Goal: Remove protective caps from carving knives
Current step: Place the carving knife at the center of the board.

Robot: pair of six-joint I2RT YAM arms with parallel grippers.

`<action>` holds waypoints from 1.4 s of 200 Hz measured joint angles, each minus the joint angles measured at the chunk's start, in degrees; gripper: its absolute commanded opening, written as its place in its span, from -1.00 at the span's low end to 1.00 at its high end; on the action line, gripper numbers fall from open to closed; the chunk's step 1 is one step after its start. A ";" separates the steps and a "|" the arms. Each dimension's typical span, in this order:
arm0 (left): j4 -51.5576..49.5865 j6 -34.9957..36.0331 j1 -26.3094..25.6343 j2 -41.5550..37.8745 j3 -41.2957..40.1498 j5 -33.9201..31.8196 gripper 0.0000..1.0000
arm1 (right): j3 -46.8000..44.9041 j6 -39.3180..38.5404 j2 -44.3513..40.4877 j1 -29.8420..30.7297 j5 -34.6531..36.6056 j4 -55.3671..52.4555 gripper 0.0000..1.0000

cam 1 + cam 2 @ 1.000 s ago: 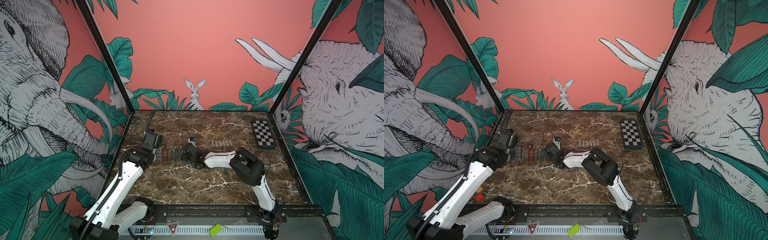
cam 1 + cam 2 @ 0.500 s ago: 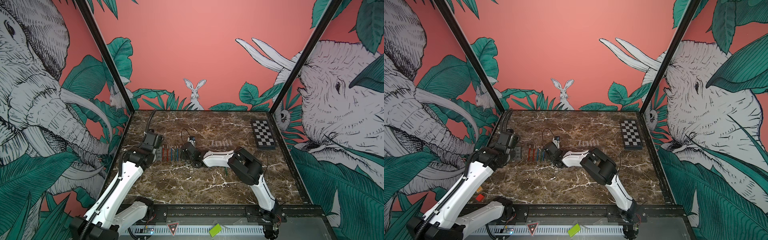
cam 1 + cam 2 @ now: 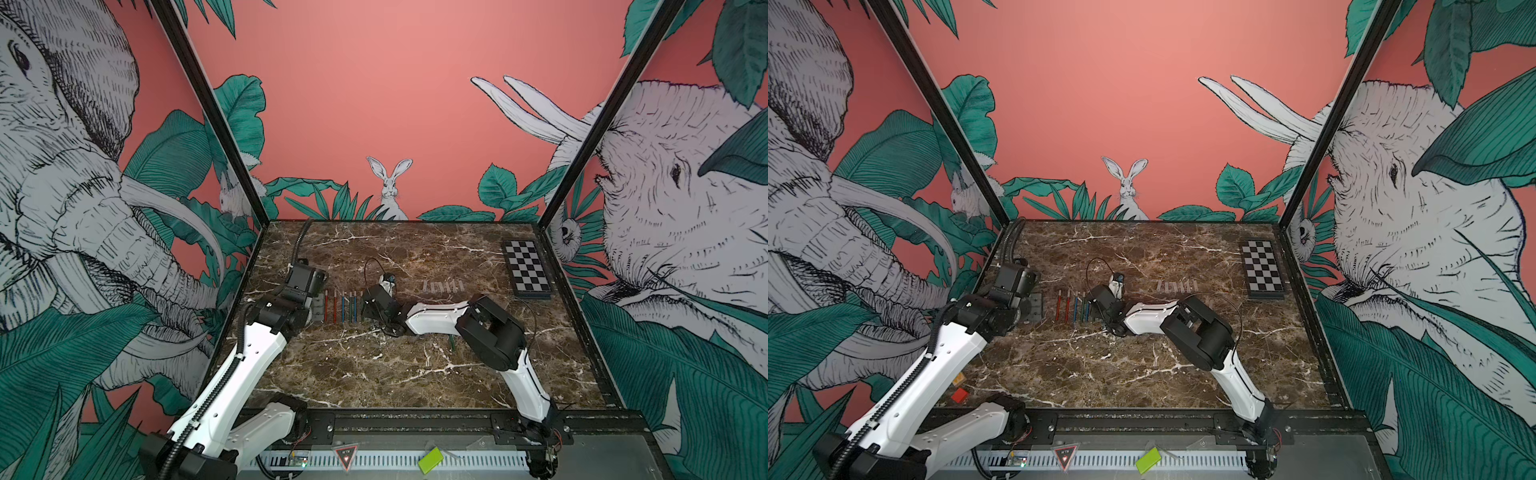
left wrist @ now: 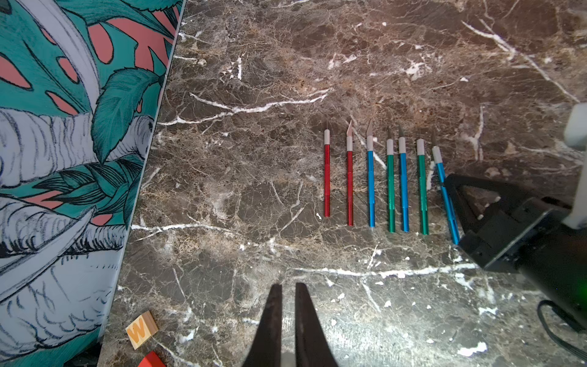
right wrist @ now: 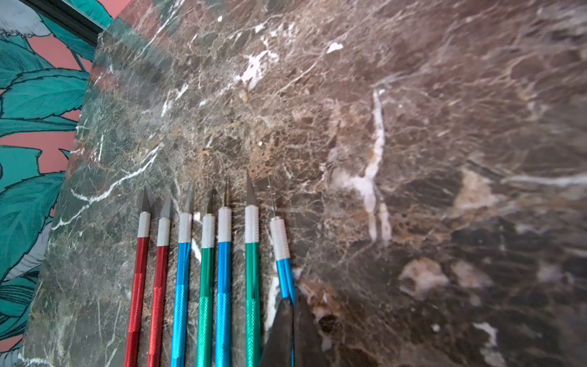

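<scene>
1. Far left on the table (image 3: 374, 374), two small blocks are picked out close together by the wall: a wooden block (image 4: 142, 329) marked W and a red block (image 4: 152, 360)
2. The left gripper (image 4: 288, 286) is seen hanging over bare marble. Its jaws are drawn narrow with only a sliver of gap, and nothing is held between them. It is placed left of the knife row, apart from it
3. A grey plate (image 3: 1034, 307) is spotted on the raised left gripper in both top views, between the left arm and the row
4. Now the knives (image 4: 390, 190): seven are laid side by side on the marble with their tips pointed toward the back wall. From the left, the handles are read as red, red, blue, green, blue, green, blue. Every blade is seen bare
5. The end knife (image 5: 281, 244), the blue one at the right of the row, is found tilted out of line. Its needle-thin tip is leaned toward the green neighbour and its handle is swung away
6. The right gripper (image 5: 292, 302) is brought low to the table and clamped tight on the end knife's handle. The blue shaft is seen pinched between the dark fingers (image 5: 279, 333)
7. Further right, the caps (image 3: 442, 286) are made out in both top views as a short row of greyish sleeves on the marble, well apart from the knives. They are too small to be counted
8. Last, a checkerboard (image 3: 525, 270) is seen lying flat by the right wall, toward the back
</scene>
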 measured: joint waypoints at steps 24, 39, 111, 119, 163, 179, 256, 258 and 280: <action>0.00 0.02 -0.02 0.00 0.00 -0.02 -1.00 | -0.07 0.09 -0.02 -0.11 0.55 -1.27 -0.88; 0.00 0.11 -0.02 0.00 0.00 -0.02 -1.00 | -0.31 0.11 -0.02 -0.11 0.52 -1.29 -0.81; 0.00 0.15 -0.02 0.00 -0.09 -0.20 -1.00 | -2.58 -0.13 -2.08 -0.09 0.31 -1.33 -0.58; 0.00 0.15 -0.02 0.00 -0.11 -0.20 -1.00 | -2.78 -0.15 -2.32 -0.09 0.31 -1.57 -0.55; 0.00 0.13 -0.02 0.00 -0.20 -0.22 -1.00 | -2.84 -0.24 -3.37 -0.09 -0.74 -3.78 -0.46; 0.00 0.15 -0.02 0.00 -0.20 -0.20 -1.00 | -2.25 -0.37 -3.45 -0.09 -1.92 -4.87 -0.44; 0.00 0.15 -0.02 0.00 -0.22 -0.20 -1.00 | 2.60 -1.77 -1.55 -0.44 -8.24 -7.58 -0.39; 0.00 0.15 -0.02 0.00 -0.22 -0.20 -1.00 | 2.78 -1.81 -1.42 -0.46 -8.44 -7.61 -0.39; 0.00 0.15 -0.02 0.00 -0.22 -0.20 -1.00 | 3.82 -2.21 -0.48 -0.52 -9.05 -7.82 -0.39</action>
